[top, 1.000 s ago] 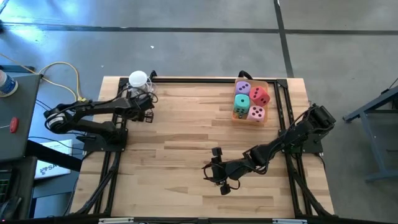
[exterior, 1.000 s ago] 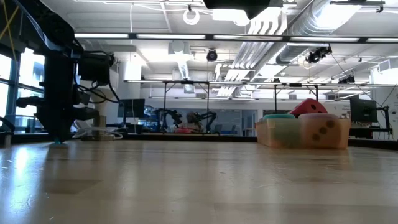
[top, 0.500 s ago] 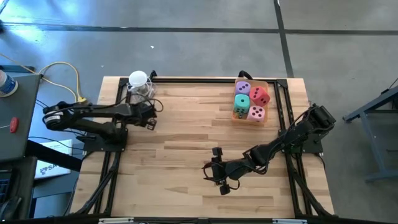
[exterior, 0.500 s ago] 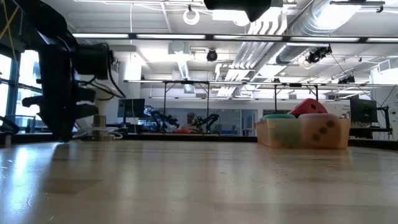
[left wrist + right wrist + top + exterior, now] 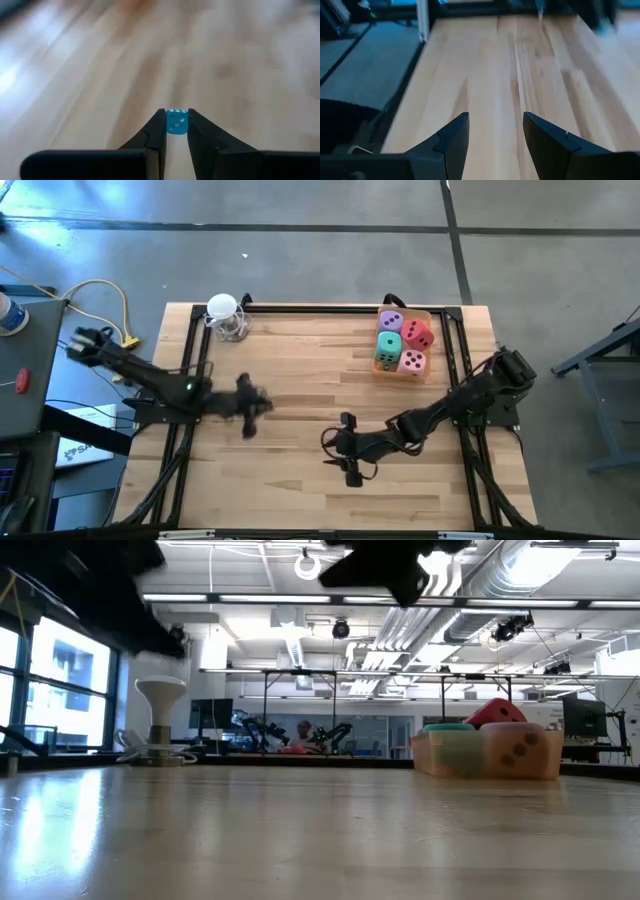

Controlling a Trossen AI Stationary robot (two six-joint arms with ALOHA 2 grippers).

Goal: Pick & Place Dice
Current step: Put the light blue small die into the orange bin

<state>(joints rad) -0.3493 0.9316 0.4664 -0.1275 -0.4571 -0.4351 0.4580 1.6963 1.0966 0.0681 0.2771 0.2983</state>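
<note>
**Small blue die pinched at the fingertips, a long way from the box**

The left hand (image 5: 176, 125) is closed on a small blue die (image 5: 176, 121), gripped only at the very tips of its two fingers, with pale pips showing on the face toward the wrist camera. In the high view the left hand (image 5: 247, 402) hangs over the left-middle of the bench (image 5: 300, 470), blurred, well apart from everything else on the wood.

The four big soft dice sit packed in a translucent orange box (image 5: 432, 314) at the far right corner of the bench: purple die (image 5: 391, 323), red die (image 5: 418, 333), mint green die (image 5: 388, 346) and pink die (image 5: 411, 361). From the low view the box (image 5: 488, 753) shows the red die poking above its rim.

The right hand (image 5: 345, 452) waits well above the middle of the bench, fingers moderately apart and empty (image 5: 495, 135). A white round-topped object (image 5: 224, 312) stands at the far left corner.

Risks, as I judge them: the grip on the blue die is shallow, so a quick swing or a jolt could flick it out and send it rolling across the bench or off the edge. If the left arm heads for the box, its path runs close to the waiting right arm, so a clash is possible. The box is already full, so a drop there may bounce off the soft dice.
</note>
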